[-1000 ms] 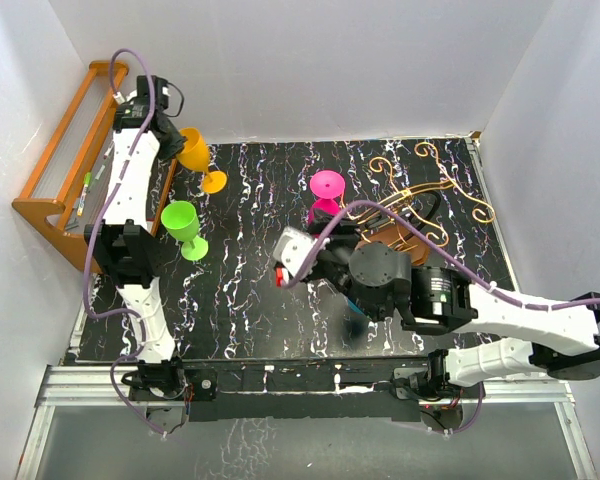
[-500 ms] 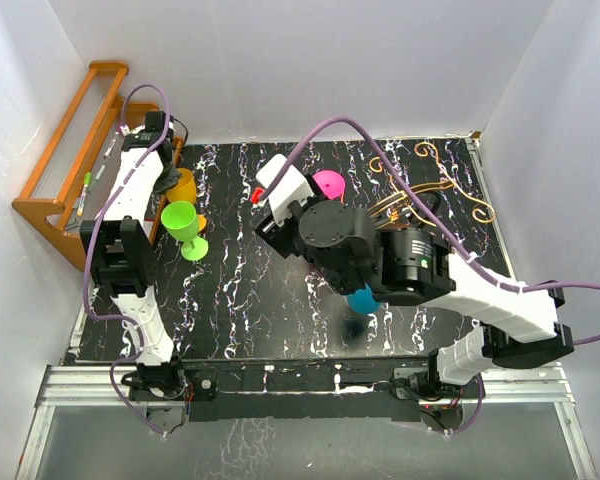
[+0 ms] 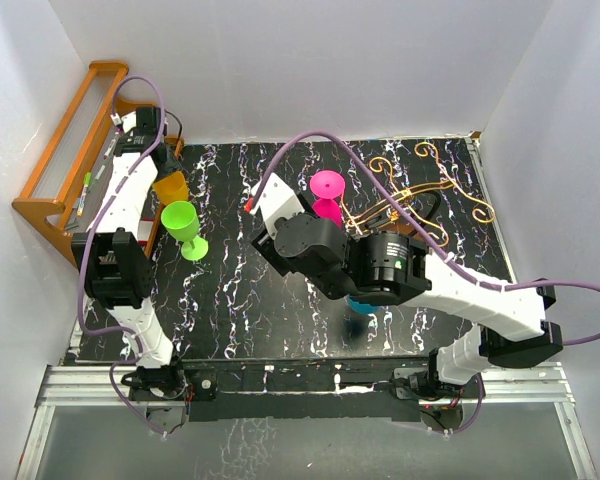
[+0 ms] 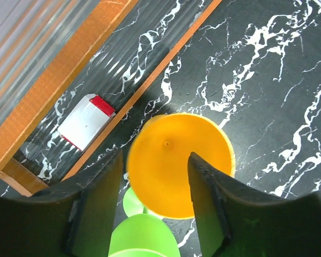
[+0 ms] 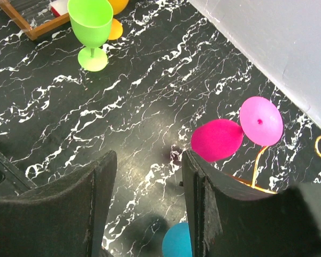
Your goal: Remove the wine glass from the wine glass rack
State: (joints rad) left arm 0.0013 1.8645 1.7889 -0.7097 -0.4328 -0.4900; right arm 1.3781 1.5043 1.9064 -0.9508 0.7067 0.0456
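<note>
A pink wine glass (image 3: pixel 327 190) hangs upside down on the gold wire wine glass rack (image 3: pixel 420 183) at the back right. In the right wrist view its bowl (image 5: pixel 218 140) and foot (image 5: pixel 261 121) show just right of my right gripper (image 5: pixel 148 160). That gripper is open over bare table with nothing between its fingers. My left gripper (image 4: pixel 156 160) is open above an orange glass (image 4: pixel 176 160) at the back left, its fingers apart and off the glass. A green glass (image 3: pixel 183 228) stands upright next to the orange glass (image 3: pixel 170 187).
An orange-brown wooden shelf (image 3: pixel 68 150) lines the left wall, with a small white and red item (image 4: pixel 85 120) on it. A blue glass (image 5: pixel 177 242) hangs upside down under my right arm. White walls close in at the back and on both sides.
My left gripper carried the orange glass down beside the green one and opened, letting it go. My right arm swung left.
</note>
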